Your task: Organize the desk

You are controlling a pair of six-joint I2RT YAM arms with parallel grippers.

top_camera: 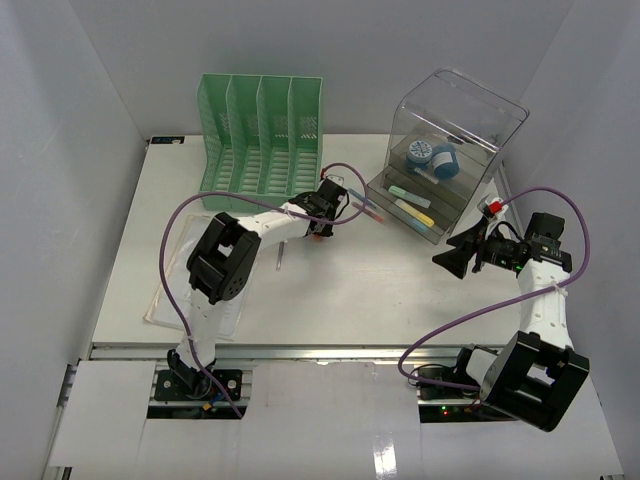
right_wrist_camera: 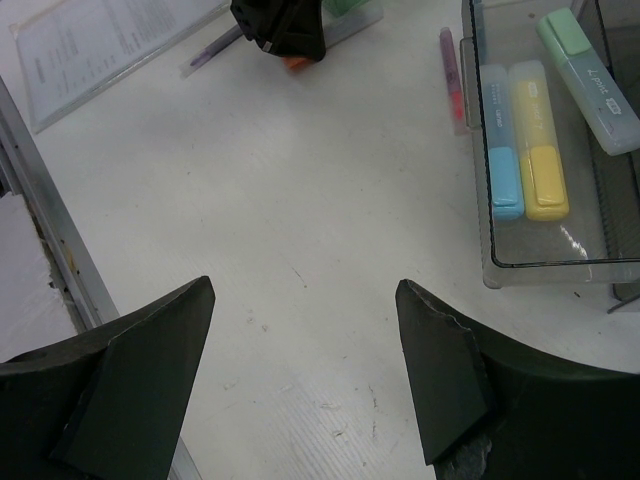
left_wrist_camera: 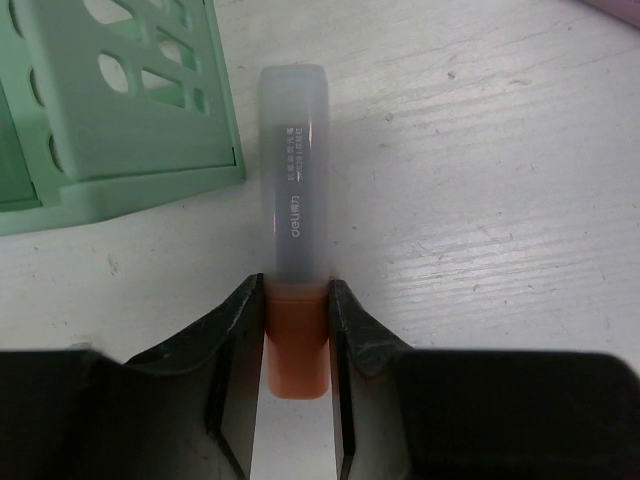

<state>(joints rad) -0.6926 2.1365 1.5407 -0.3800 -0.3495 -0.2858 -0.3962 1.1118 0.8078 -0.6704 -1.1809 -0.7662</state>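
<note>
**White desk, one highlighter in hand**

Top view: the desk [top_camera: 340,295] lies under both arms. Left gripper [top_camera: 322,222] sits low beside the green file rack [top_camera: 262,135]. The right gripper [top_camera: 455,260] hangs near the clear organiser [top_camera: 450,150].

Left wrist: fingers pinched nearly shut on an orange highlighter [left_wrist_camera: 295,180], frosted cap ahead of the tips. Likely a pick; the next move calls for a short shift and a release. Whether it is off the desk, cannot tell.

Right wrist: jaws wide, holding nothing. Organiser ahead-right, cut off by the frame edge.

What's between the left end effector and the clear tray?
A pink marker lies on the desk, just beside the clear tray wall, toward the left end effector. Right wrist view shows it best.
</note>
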